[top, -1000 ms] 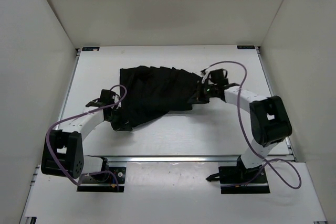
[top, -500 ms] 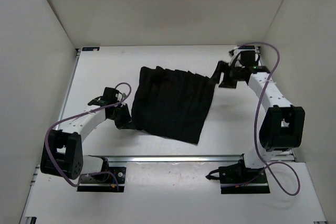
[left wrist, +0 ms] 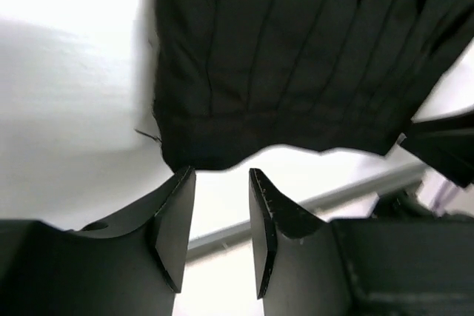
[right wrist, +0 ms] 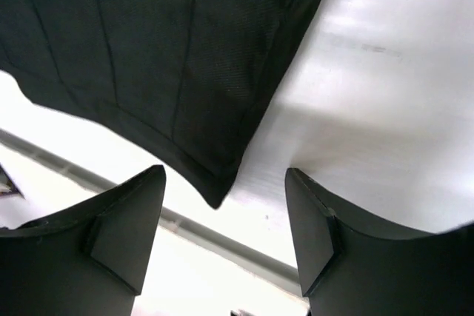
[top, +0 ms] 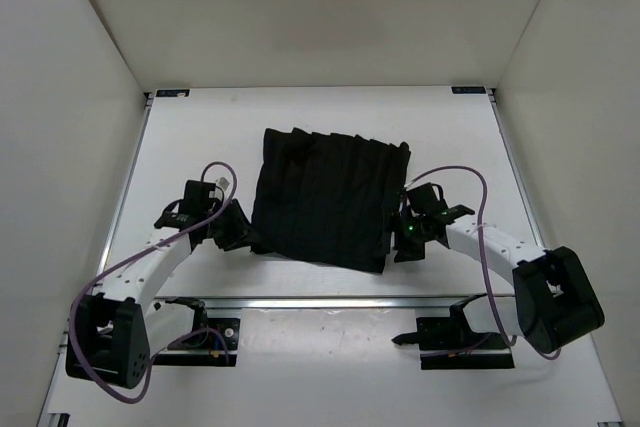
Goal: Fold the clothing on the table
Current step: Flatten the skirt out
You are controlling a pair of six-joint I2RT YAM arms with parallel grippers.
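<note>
Metal rail (top: 320, 301) runs along the table (top: 190, 147) edge nearest the arms, on the near side of the clothing (top: 325, 197). Left gripper (left wrist: 220, 173), jaws parted and empty, sits just off the clothing's near left corner; right gripper (right wrist: 224, 173), jaws spread wider and empty, at its near right corner. Black pleated clothing lies flat between both grippers, pleats running near to far, far hem short of the table's far edge

The black pleated clothing (top: 325, 197) is lying flat as a rough rectangle, its ridges running near to far, on the middle of the white desk (top: 200, 137).
</note>
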